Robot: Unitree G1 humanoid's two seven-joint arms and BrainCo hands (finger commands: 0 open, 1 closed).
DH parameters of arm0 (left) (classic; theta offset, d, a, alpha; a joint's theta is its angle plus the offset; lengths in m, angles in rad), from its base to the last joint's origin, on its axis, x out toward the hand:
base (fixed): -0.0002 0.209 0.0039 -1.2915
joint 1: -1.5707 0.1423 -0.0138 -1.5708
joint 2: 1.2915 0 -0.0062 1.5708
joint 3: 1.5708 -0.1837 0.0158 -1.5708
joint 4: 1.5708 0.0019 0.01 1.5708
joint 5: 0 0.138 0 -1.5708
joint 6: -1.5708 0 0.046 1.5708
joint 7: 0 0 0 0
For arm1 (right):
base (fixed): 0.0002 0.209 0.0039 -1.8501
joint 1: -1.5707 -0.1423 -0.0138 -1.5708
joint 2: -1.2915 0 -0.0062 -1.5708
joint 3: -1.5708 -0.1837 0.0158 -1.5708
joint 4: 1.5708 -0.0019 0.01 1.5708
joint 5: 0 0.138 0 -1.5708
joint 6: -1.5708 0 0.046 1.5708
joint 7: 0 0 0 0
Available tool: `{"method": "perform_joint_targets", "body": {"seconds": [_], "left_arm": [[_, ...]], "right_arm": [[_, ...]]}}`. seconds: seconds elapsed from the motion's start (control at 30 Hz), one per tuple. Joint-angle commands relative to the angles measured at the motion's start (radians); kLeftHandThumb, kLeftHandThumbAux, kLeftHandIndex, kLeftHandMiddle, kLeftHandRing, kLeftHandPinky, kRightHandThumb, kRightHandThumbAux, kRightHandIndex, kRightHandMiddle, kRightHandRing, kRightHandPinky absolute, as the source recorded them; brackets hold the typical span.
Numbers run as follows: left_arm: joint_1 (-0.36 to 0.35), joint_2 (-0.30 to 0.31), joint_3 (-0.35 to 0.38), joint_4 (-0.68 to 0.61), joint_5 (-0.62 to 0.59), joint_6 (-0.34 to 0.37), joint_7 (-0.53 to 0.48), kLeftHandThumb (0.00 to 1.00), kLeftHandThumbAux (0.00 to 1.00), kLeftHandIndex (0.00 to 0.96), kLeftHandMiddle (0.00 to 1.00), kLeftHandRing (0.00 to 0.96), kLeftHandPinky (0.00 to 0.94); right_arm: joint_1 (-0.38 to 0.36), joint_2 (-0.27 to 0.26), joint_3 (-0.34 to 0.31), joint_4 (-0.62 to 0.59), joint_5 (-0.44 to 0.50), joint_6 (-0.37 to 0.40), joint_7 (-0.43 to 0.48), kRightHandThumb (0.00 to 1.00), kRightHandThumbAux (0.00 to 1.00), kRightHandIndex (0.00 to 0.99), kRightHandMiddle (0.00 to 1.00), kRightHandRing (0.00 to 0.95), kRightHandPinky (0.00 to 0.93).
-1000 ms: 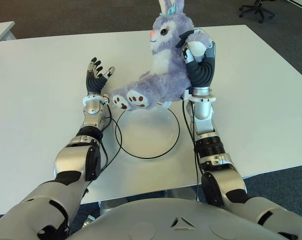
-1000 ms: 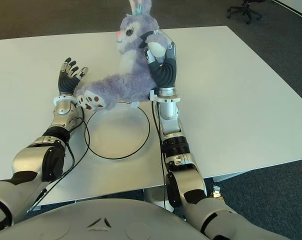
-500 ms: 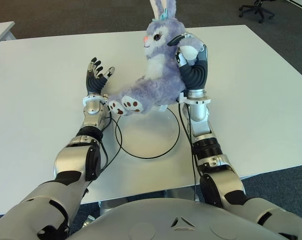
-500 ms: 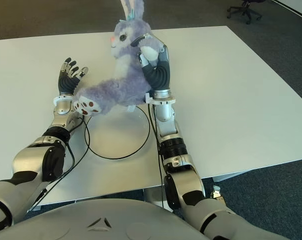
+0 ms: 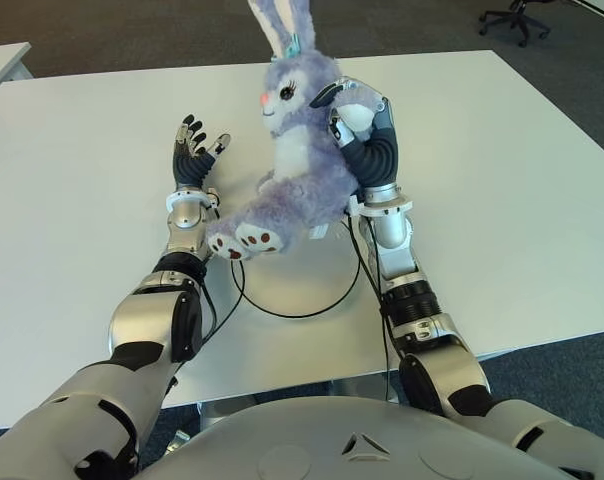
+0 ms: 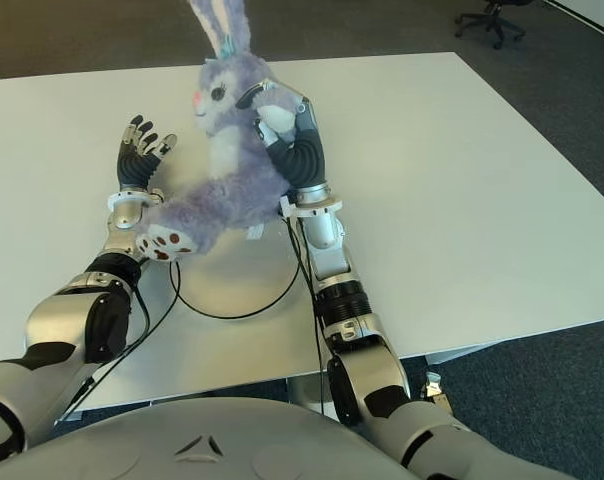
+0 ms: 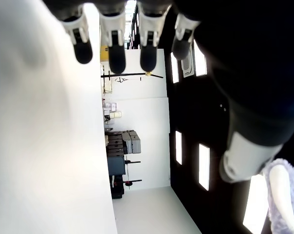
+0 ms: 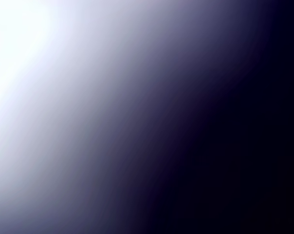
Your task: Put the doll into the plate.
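Eye views: right hand (image 5: 360, 125) is raised w/ fingers wrapped round the arm of the purple plush bunny (image 5: 287, 165), clamped on it. Bunny is held off the white table (image 5: 72, 160), leaning back against that hand, ears up, face turned toward robot's left. Its feet, brown paw pads showing, hang over the left edge of the clear plate (image 5: 300, 275); body is above the plate's far rim, not lying in it. Plate has a dark rim and sits on the table just in front of the bunny. Left hand (image 5: 195, 152) is on the left of the bunny, just beside its feet, palm sideways, fingers spread, holding nothing. Black cable (image 5: 225, 300) runs along left forearm next to the plate. Office chair (image 5: 517, 18) on the carpet far beyond the plate, right side.

Left wrist view: fingertips (image 7: 117, 56) of left hand extended and apart, nothing between them; a bit of bunny fur (image 7: 282, 195) at the corner.

Right wrist view: blank blur only, can't tell anything from it.
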Motion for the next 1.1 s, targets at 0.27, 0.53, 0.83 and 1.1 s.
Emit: {"method": "perform_joint_targets", "body": {"seconds": [0.27,0.53,0.83,1.1], "left_arm": [[0.222,-0.103,0.008,0.155,-0.017,0.157,0.004,0.107,0.665,0.011,0.120,0.148,0.182],[0.223,-0.108,0.015,0.152,-0.023,0.150,0.001,0.099,0.638,0.003,0.108,0.139,0.169],[0.223,-0.110,0.013,0.150,-0.021,0.147,-0.005,0.074,0.590,0.000,0.091,0.118,0.142],[0.225,-0.109,0.018,0.152,-0.027,0.148,-0.014,0.090,0.569,0.000,0.088,0.109,0.130]], "right_arm": [[0.049,0.014,0.019,-0.039,0.043,0.046,0.058,0.845,0.672,0.438,0.488,0.711,0.738],[0.071,0.018,0.024,-0.050,0.022,0.061,0.063,0.845,0.672,0.439,0.489,0.728,0.792],[0.085,0.011,0.036,-0.040,0.004,0.051,0.073,0.845,0.672,0.438,0.489,0.726,0.771],[0.098,0.009,0.048,-0.041,0.027,0.060,0.097,0.844,0.673,0.438,0.489,0.728,0.779]]}}
